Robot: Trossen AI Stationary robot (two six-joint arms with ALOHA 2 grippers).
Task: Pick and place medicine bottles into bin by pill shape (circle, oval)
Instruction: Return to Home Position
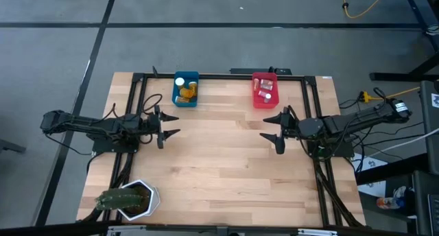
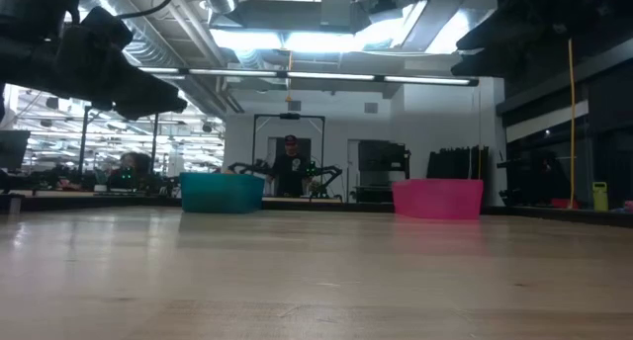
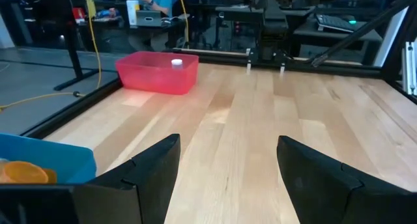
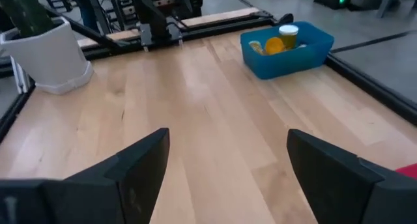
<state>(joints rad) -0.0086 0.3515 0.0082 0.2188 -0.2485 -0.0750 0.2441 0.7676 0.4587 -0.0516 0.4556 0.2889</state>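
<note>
Amber-orange, white-capped medicine bottles (image 1: 184, 92) lie in the blue bin (image 1: 194, 77) at the table's far edge; they also show in the right wrist view (image 4: 279, 42). Small pale bottles (image 1: 265, 90) lie in the pink bin (image 1: 254, 102); one white cap (image 3: 176, 63) shows in the left wrist view. My left gripper (image 1: 171, 125) is open and empty over the table's left part. My right gripper (image 1: 271, 127) is open and empty over the right part. Both hover above the wood, fingers pointing toward the table's middle.
A green plant in a white pot (image 1: 130, 199) stands at the near left corner. A black frame (image 1: 226, 76) runs along the table's far and side edges. Bare wood (image 1: 219, 154) lies between the grippers. A person (image 2: 290, 167) sits in the room beyond.
</note>
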